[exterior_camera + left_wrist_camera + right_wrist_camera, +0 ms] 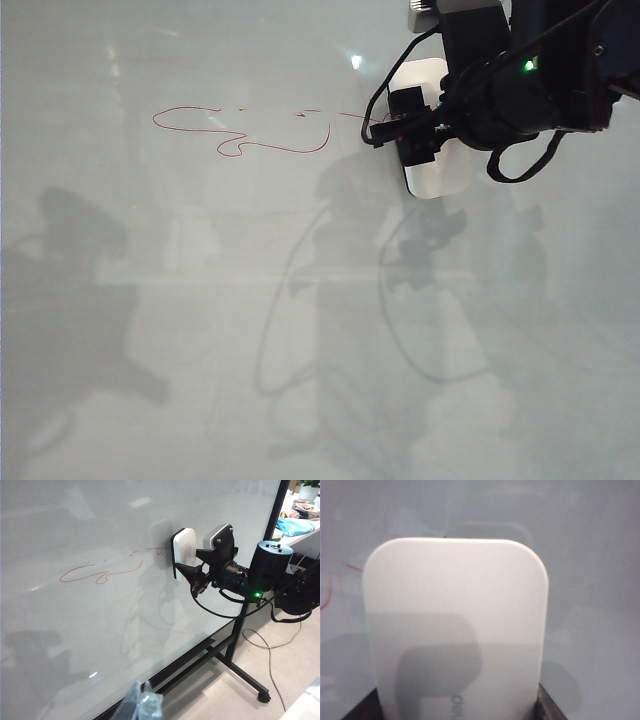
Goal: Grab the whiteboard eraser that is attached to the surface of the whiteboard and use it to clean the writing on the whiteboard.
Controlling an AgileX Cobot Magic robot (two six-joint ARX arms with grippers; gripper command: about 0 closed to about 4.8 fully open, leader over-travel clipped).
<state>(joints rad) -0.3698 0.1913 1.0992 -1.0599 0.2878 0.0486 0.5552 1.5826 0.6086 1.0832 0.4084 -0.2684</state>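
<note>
The white whiteboard eraser lies flat against the whiteboard, over the right end of the red writing. My right gripper is shut on it, one finger on each long side. In the right wrist view the eraser fills the frame with dark fingers at its edges and bits of red line beside it. From the left wrist view I see the eraser, the right gripper and the writing. My left gripper hangs away from the board, its blurred fingertips together and holding nothing.
The board's black stand has a leg with a caster on the floor. Loose cables trail behind the right arm. A table with a blue cloth stands past the board's right edge. Arm shadows fall across the board.
</note>
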